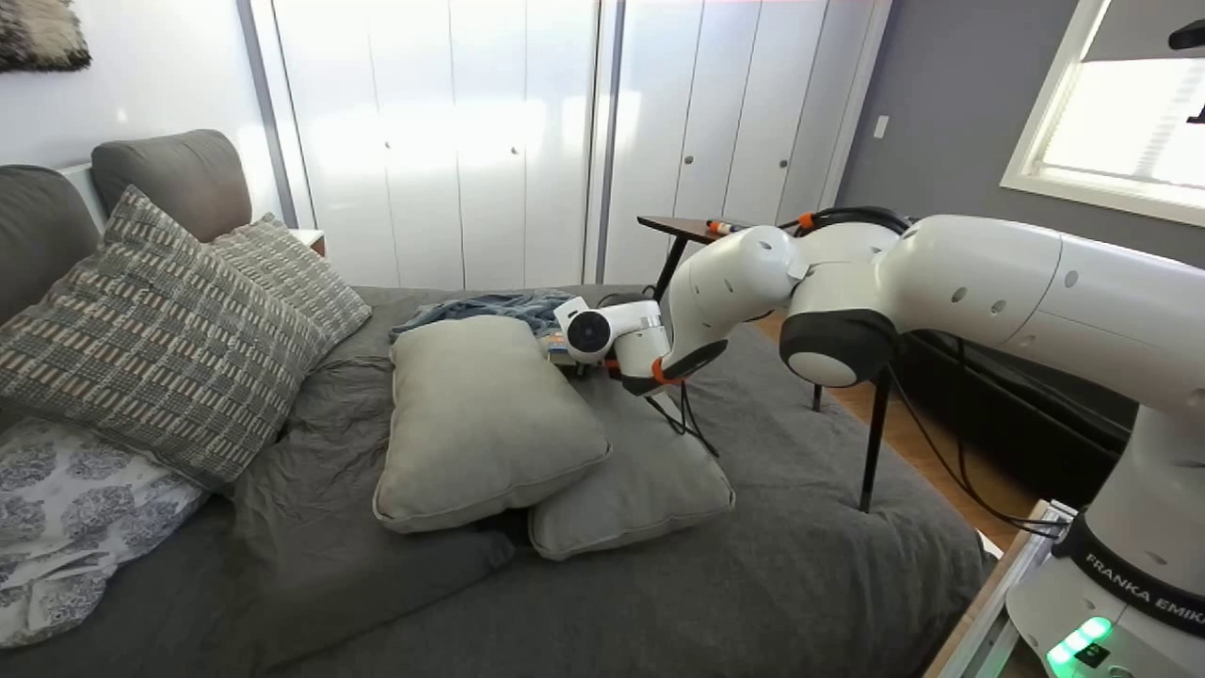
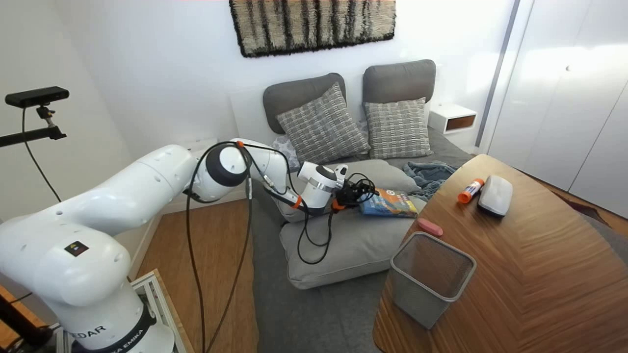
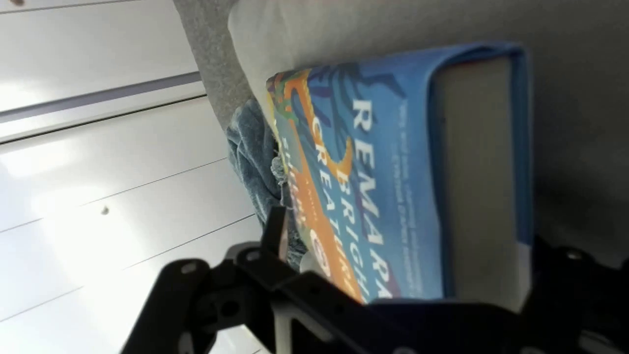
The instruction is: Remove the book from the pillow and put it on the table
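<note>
One book (image 3: 393,162) lies partly within the parted pincer (image 3: 408,235)

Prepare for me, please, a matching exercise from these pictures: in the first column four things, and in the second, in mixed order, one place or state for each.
Column one
1. gripper
2. mesh bin
3. book
4. cloth

Column two
A. lying on a light-grey pillow
B. rumpled and bluish
C. standing on the wooden table
D. jaws apart

Right pairs: 1-D, 2-C, 3-A, 4-B
</note>
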`<state>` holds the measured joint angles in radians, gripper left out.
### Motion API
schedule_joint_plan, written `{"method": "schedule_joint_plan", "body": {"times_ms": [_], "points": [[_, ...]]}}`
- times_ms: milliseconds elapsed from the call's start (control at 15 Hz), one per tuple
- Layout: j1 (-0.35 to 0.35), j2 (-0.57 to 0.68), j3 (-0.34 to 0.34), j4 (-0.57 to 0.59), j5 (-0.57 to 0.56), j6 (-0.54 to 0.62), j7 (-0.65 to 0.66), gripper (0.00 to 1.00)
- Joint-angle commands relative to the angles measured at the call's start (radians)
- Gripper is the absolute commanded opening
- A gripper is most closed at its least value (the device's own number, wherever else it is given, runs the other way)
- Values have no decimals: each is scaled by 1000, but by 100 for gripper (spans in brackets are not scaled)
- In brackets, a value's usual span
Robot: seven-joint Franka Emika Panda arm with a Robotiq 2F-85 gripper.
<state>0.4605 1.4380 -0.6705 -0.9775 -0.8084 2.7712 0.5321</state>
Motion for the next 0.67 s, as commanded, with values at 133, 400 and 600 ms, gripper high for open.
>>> {"method": "schedule_joint_plan", "body": {"times_ms": [133, 400, 600], "points": [[13, 18, -94, 61, -18, 0, 63, 68], [16, 16, -90, 48, -7, 6, 76, 38], [20, 6, -89, 32, -5, 10, 99, 19]]}}
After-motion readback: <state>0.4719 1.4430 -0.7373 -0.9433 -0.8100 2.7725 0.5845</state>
